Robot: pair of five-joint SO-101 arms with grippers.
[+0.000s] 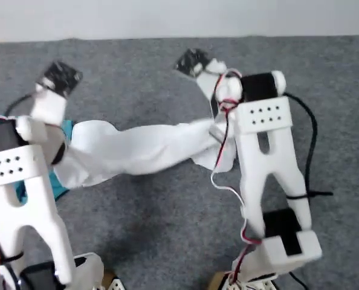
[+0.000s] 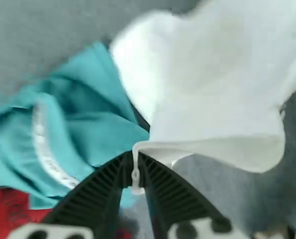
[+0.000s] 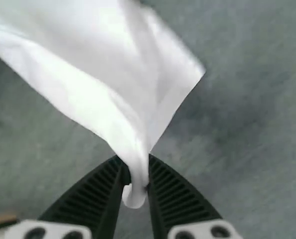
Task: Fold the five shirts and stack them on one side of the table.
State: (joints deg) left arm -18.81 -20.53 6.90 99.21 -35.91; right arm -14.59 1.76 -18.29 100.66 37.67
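Two pincers, one white cotton shirt [image 1: 137, 148], and it's strung out between them like a hammock! The cloth is bunched and twisted into a loose rope, sagging a little in the middle, soft folds all along it, one end at each pincer.

Over on the left, the left pincer [image 2: 135, 162] has its black ribbed fingers [image 2: 105, 184] pressed tight together, and nipped between the tips is a folded white hem. The rest of the white shirt [image 2: 213, 99] billows out broad and rumpled just beyond those tips. Right beside that pincer, underneath the white cloth, lies a crumpled teal shirt [image 2: 73, 129] with a pale band along its edge. Tucked close under the pincer's near side is a scrap of red shirt [image 2: 8, 211], touching the teal one.

Across to the right, the right pincer [image 3: 136, 167] is clamped just as firmly, a thin gathered corner of the white shirt [image 3: 103, 74] squeezed between its fingertips. The fabric fans away from them in long creases, lifted above the surface.

Beneath both pincers runs a grey felt-like table covering [image 1: 167, 229]. Past them, at the far edge, a plain white wall [image 1: 167, 18] closes things off.
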